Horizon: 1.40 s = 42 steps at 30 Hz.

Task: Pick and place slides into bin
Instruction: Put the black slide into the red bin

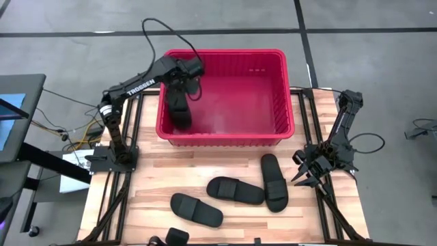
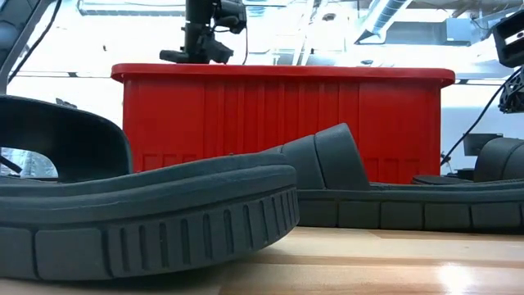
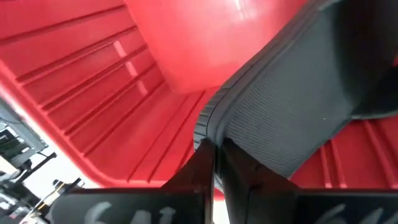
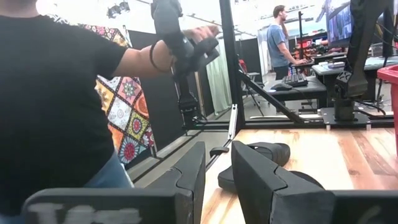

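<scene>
The red bin (image 1: 225,134) stands at the table's far middle. My left gripper (image 1: 177,96) hangs over the bin's left part, shut on one black slide (image 1: 180,115) that reaches down inside the bin. It shows above the rim in the low view (image 2: 196,54). Three more black slides lie flat on their soles on the table in front of the bin: one near left (image 1: 196,210), one in the middle (image 1: 235,190), one to the right (image 1: 274,181). My right gripper (image 1: 305,176) is open and empty at the table's right edge, beside the right slide. My left gripper pinches the slide's sole edge (image 3: 216,127) between its two fingers, coming from above and pointing down into the bin. The slide hangs below the fingers over the bin's red floor. Whether its lower end touches the floor, I cannot tell.
A small black object (image 1: 176,237) sits at the table's near edge. In the right wrist view a person in a black shirt (image 4: 56,99) stands close beside the table with an arm raised, and another person (image 4: 278,37) stands far back in the room.
</scene>
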### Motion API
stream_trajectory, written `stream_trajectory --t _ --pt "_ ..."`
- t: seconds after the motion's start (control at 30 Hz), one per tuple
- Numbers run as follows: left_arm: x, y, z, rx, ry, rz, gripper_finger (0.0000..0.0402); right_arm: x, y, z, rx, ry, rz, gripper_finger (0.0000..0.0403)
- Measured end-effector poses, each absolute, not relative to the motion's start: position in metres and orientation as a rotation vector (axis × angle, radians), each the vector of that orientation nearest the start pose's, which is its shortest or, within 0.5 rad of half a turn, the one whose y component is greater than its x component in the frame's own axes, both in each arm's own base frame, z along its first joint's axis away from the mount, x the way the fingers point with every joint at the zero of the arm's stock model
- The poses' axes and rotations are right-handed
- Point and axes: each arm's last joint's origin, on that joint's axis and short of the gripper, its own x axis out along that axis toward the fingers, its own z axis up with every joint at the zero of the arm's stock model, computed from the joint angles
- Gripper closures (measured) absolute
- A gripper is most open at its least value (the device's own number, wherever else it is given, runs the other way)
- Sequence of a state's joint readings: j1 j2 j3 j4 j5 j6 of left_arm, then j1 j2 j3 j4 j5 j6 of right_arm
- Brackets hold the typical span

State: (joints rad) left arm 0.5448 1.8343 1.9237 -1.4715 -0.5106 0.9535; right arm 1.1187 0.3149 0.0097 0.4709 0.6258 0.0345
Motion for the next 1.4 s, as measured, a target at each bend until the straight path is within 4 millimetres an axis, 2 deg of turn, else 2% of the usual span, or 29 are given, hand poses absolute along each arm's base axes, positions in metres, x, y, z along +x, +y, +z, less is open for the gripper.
stream_trajectory --t 0.37,0.7,0.93,1.4 --pt "0.309 0.19 0.318 0.779 1.706 0.091 0.0402 0.064 0.092 0.184 0.162 -0.099 0.494 0.0333" --pt "0.315 0.221 0.287 0.729 1.78 0.118 0.0402 0.064 0.092 0.184 0.162 -0.099 0.493 0.0333" --pt "0.312 0.234 0.286 0.706 1.742 0.147 0.0402 0.064 0.092 0.184 0.162 -0.099 0.493 0.0333" --pt "0.317 0.24 0.289 0.757 1.672 0.161 0.0401 0.064 0.092 0.184 0.162 -0.099 0.493 0.0333"
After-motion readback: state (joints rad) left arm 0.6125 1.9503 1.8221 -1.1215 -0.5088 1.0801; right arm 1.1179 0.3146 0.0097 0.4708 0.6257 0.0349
